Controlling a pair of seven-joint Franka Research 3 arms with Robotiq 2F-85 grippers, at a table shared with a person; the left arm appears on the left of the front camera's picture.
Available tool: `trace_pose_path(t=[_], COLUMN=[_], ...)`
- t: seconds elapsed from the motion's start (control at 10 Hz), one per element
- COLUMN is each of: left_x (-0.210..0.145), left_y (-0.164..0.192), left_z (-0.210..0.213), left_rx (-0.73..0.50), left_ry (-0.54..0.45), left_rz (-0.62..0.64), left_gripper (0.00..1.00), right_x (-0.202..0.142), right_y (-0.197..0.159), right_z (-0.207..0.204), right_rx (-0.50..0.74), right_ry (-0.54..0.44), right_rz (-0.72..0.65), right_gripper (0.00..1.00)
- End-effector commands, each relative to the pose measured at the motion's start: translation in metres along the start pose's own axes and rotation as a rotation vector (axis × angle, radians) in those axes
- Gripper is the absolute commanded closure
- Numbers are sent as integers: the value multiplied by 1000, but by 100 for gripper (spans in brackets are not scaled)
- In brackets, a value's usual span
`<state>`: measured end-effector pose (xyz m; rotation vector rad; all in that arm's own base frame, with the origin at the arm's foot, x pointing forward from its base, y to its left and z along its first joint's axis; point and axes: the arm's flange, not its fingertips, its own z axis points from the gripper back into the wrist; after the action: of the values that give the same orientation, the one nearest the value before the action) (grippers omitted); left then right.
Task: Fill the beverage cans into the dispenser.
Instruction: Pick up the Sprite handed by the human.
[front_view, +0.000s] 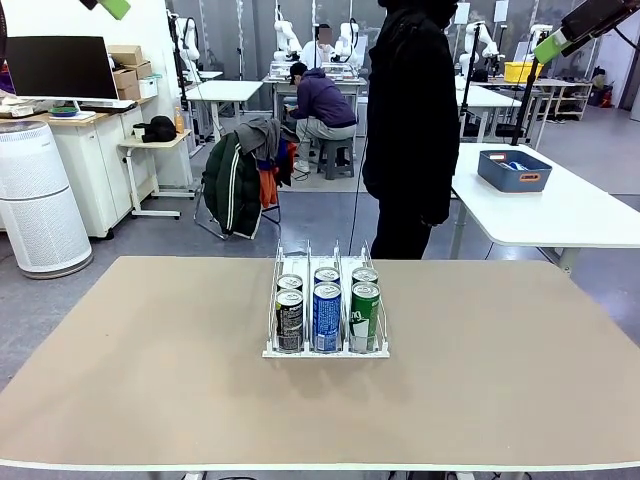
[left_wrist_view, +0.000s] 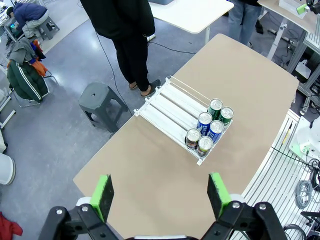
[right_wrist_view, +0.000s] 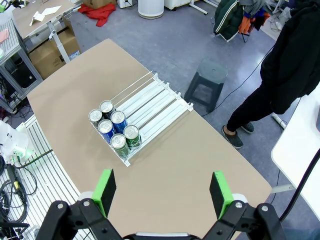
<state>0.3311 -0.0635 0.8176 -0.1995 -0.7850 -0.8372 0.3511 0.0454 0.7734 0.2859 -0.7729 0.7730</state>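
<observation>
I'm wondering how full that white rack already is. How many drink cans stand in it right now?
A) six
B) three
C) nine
A: in the dispenser each of the three lanes holds two: a pair of black cans, a pair of blue cans and a pair of green cans, bunched at the robot's end.

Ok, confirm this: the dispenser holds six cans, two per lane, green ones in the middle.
Wrong on one point: the middle lane of the dispenser holds the blue-and-white cans; the green cans stand in the right lane. The front view shows it.
</observation>
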Motion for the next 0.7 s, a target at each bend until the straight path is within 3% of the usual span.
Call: trace_pose_path(t=[0.0,0.6], left_x=[0,0], left_y=[1,1], left_z=[0,0], left_rx=[0,0], left_ry=[1,1], left_rz=[5,5], left_gripper=[0,0], right_x=[1,1], right_y=[1,1], right_z=[0,0], right_rx=[0,0], right_ry=[-4,-4], right_rz=[-9,-9], right_gripper=[0,0])
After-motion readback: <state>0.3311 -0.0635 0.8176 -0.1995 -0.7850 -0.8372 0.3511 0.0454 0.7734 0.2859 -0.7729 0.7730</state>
